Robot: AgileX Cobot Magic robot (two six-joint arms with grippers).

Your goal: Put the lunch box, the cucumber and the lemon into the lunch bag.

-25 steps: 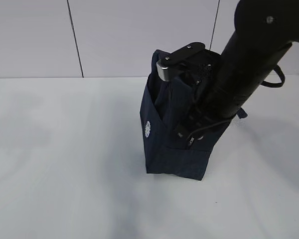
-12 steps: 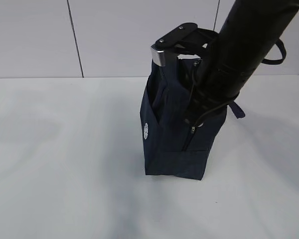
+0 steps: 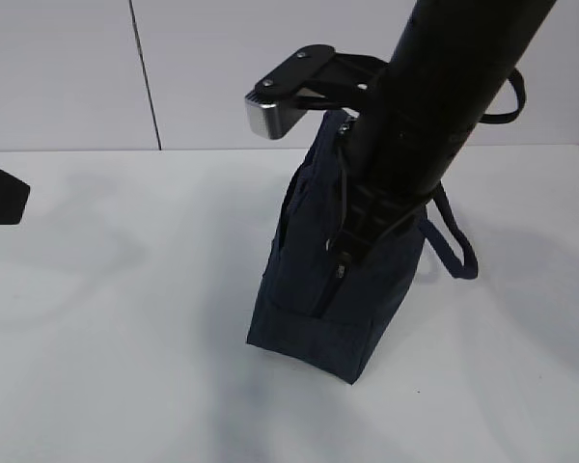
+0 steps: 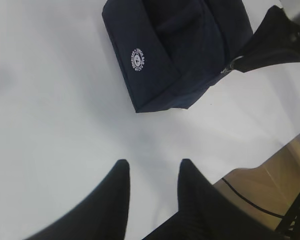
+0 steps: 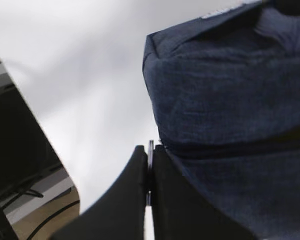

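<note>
You are looking at a lunch bag (image 3: 314, 289) of dark blue cloth, woven and a bit rough, not shiny. The tabletop (image 3: 116, 338) is looking white, smooth and matt. The right hand (image 5: 149, 200) is looking like smooth black plastic.

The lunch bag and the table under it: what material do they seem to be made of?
The lunch bag looks like dark navy woven fabric, matte; the right wrist view shows a fine weave and soft folds, and a white round logo is printed on one side. The table looks like a smooth white surface, perhaps laminate, with a faint sheen.
</note>
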